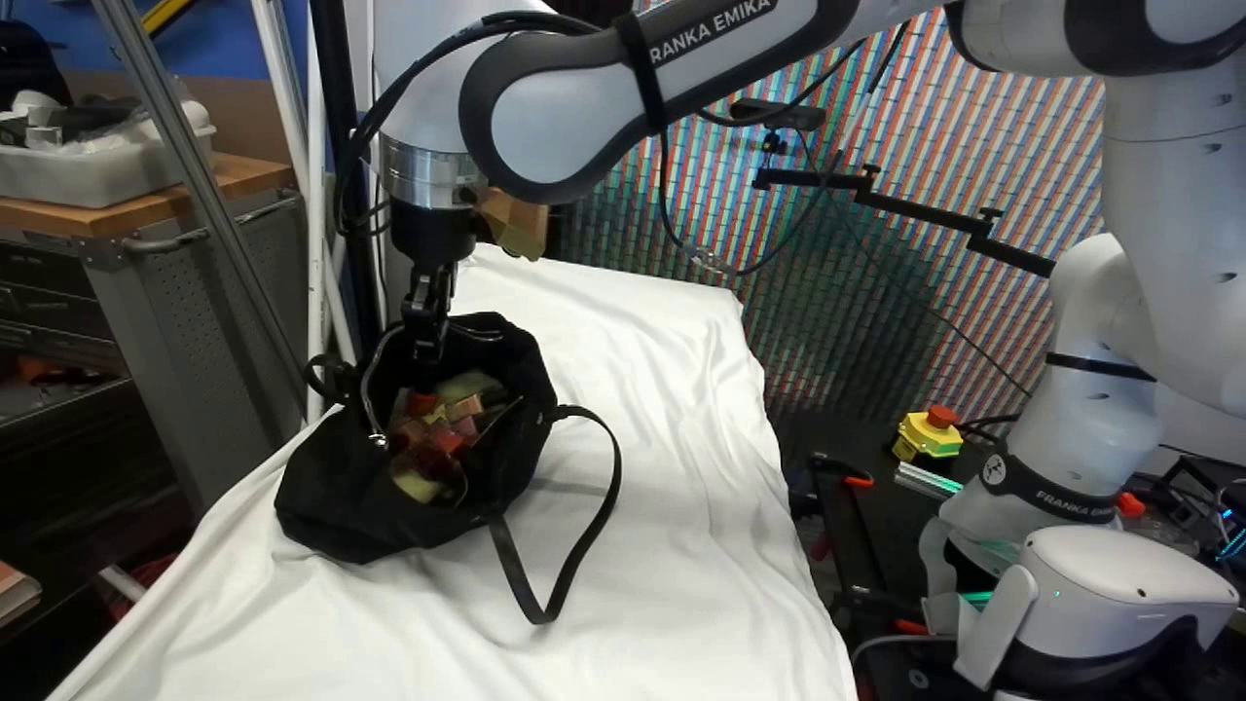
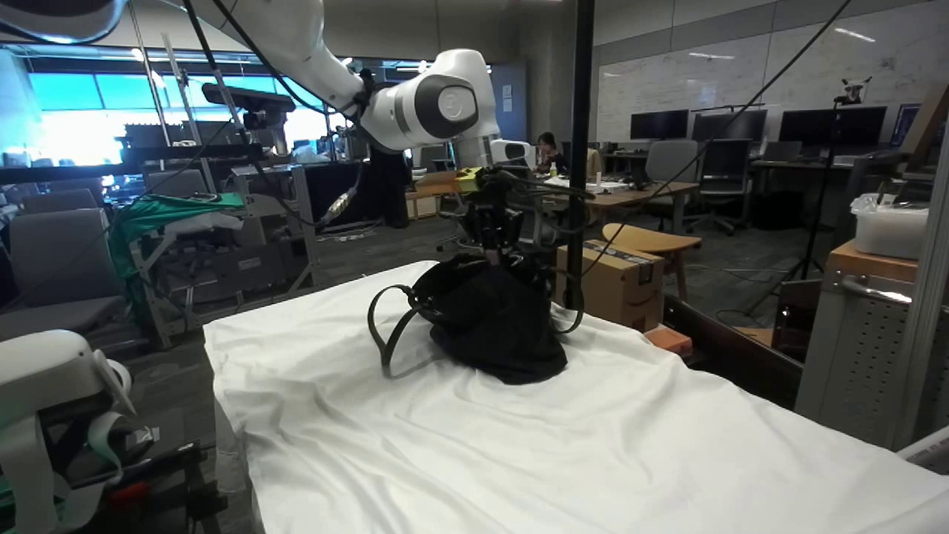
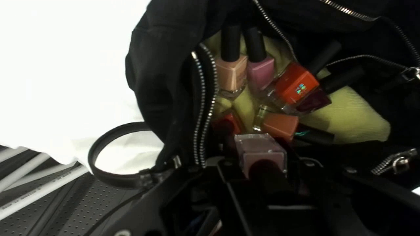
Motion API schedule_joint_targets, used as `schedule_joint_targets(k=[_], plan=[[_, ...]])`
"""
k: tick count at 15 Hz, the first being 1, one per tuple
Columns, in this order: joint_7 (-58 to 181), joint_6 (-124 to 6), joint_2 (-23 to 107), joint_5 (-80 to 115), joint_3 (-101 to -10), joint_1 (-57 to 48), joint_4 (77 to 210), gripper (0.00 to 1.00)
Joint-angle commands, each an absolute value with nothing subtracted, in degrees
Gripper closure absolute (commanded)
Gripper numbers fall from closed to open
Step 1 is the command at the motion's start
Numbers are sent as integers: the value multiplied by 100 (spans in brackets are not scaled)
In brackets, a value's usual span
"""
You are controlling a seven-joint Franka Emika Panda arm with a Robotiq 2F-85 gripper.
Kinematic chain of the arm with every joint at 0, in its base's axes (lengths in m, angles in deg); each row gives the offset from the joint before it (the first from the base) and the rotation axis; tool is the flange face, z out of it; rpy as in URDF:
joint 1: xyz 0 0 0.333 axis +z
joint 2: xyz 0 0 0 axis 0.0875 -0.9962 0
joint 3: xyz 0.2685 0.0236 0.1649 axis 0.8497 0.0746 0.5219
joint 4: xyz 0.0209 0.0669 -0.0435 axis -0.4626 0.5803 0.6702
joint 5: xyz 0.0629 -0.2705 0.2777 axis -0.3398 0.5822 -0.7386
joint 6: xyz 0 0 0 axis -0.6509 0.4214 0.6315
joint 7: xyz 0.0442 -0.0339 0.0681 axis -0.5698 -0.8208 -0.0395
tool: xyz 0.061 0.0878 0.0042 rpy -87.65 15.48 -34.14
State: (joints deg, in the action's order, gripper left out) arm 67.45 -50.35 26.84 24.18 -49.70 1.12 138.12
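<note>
Closest to the lens, the gripper [image 3: 266, 164] stands narrow on a mauve bottle [image 3: 261, 149] — squared, clear-walled glass with a black cap [image 3: 270, 178] between the fingertips — at the mouth of a black bag [image 1: 360, 506]. Soft, slack fabric gapes beneath the tool, edged with a toothed metal zip [image 3: 208, 95]. Below the gripper, on finely ribbed yellow material [image 3: 351, 118], lie more boxy bottles: a peach one [image 3: 230, 73], a pink one [image 3: 261, 72], a glossy orange one [image 3: 297, 83] overlapping a plum one [image 3: 315, 101], a coral one [image 3: 280, 124] and a shadowed red one [image 3: 229, 123]. Off to the tool's side, a smooth strap [image 1: 519, 574] loops over rumpled white cloth [image 1: 672, 545].
</note>
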Motion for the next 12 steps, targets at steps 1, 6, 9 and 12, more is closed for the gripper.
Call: schedule_joint_targets(k=[1, 6, 9, 12], plan=[[6747, -4978, 2308, 2323, -5037, 24, 13225, 32], [6747, -4986, 2178, 2310, -5037, -5, 13085, 2], [6843, -4971, 2366, 2196, -4939, -32, 13350, 0], [6858, -5027, 2836, 2020, -4805, -13, 14001, 0]])
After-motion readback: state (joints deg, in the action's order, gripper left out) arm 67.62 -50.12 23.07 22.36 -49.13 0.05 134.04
